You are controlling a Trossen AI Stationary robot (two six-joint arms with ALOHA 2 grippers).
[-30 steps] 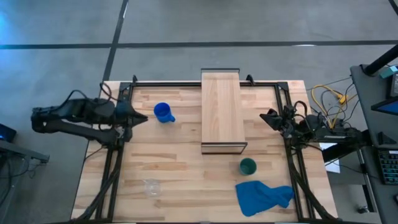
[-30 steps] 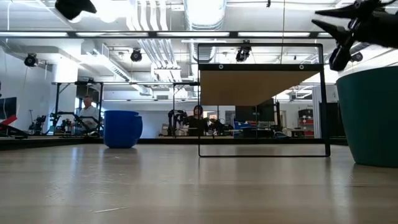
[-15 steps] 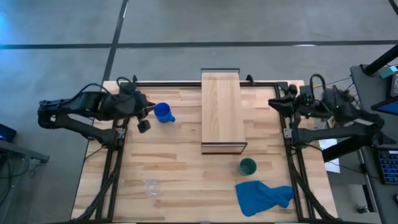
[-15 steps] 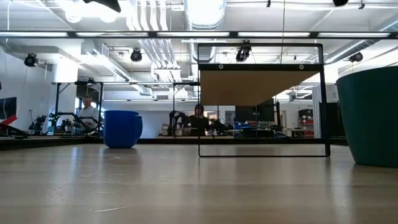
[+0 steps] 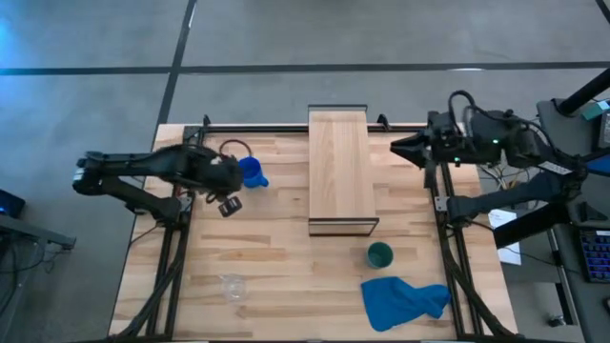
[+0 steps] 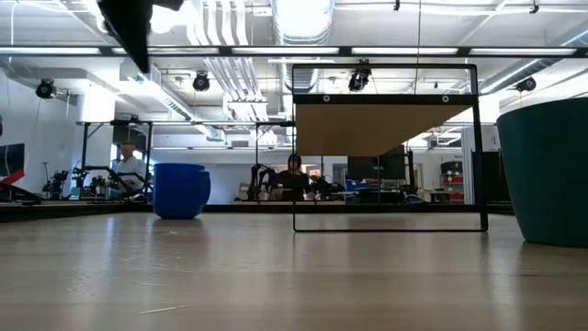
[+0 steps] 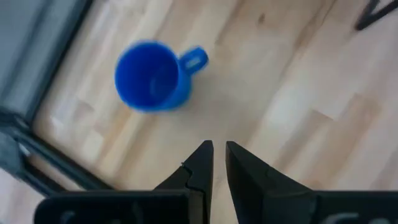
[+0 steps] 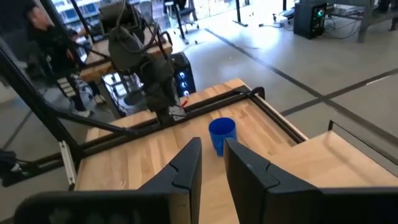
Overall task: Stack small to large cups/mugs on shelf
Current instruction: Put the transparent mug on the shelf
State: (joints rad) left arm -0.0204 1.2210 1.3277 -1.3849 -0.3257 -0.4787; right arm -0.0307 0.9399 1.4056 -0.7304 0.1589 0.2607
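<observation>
Mug [image 7: 154, 76] bright blue, upright, nothing inside, left gripper [image 7: 217, 163] above it, jaws narrow, gripping nothing

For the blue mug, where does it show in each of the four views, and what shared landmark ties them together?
High view: blue mug at upper left, beside the left gripper.
Low view: left of centre, standing on the table.
Left wrist view: upper left, seen from above, beyond the fingertips.
Right wrist view: centre, past the fingers.
Shared landmark: the shelf, seen in the high, low and right wrist views.
</observation>
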